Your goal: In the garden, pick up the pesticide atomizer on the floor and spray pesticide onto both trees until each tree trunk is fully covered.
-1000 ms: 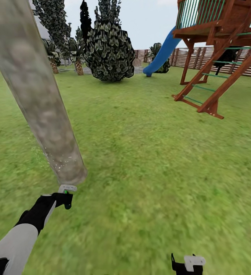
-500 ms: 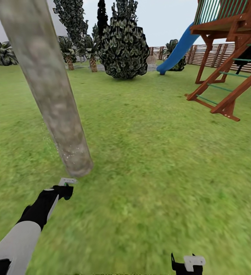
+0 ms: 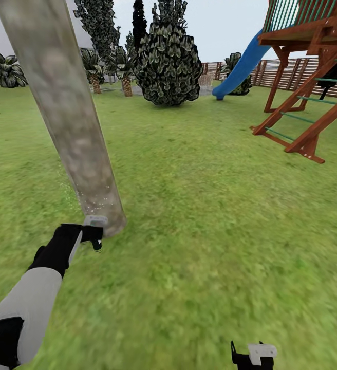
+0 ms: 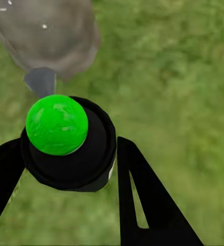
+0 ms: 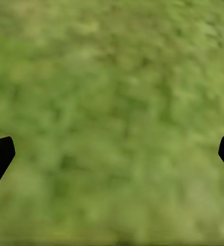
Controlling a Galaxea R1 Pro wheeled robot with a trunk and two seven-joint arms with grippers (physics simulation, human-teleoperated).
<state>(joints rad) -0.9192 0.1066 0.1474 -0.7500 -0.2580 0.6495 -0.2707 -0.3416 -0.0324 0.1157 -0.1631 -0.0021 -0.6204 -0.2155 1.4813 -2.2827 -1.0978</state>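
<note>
**Mia:** Where is the sprayer?

**Ben:** The left gripper [image 4: 65, 169] has it. The two black fingers are squeezed around the sprayer [image 4: 68, 146], one on each side. It has a black body and a round green cap [image 4: 57, 124].

**Mia:** Is it near the tree?

**Ben:** Very near. It sits right at the bottom of the tree trunk [image 3: 66, 113], where the trunk meets the grass [image 3: 214, 205]. The grey nozzle [image 4: 40, 82] points at the trunk.

**Mia:** Is any spray on the trunk?

**Ben:** Yes. Tiny pale specks [image 3: 94, 203] sit low on the trunk, just above the gripper. I see none higher up the trunk.

**Mia:** What about the other gripper?

**Ben:** The right gripper [image 5: 112, 154] holds nothing. Its fingers are spread wide over bare grass, well away from the trunk.

**Mia:** What could go wrong?

**Ben:** I think the nozzle is so close that it might bump the trunk. That could knock the sprayer crooked in the fingers. Also, the trunk leans and goes up high. If the arm stays low, the top part may get no spray.

**Mia:** Anything else?

**Ben:** The far side of the trunk is hidden, so it may be missed too. And far behind the trunk I see a dark bush [image 3: 166, 61] and a wooden play frame [image 3: 312, 77], but no second pale trunk.
</note>
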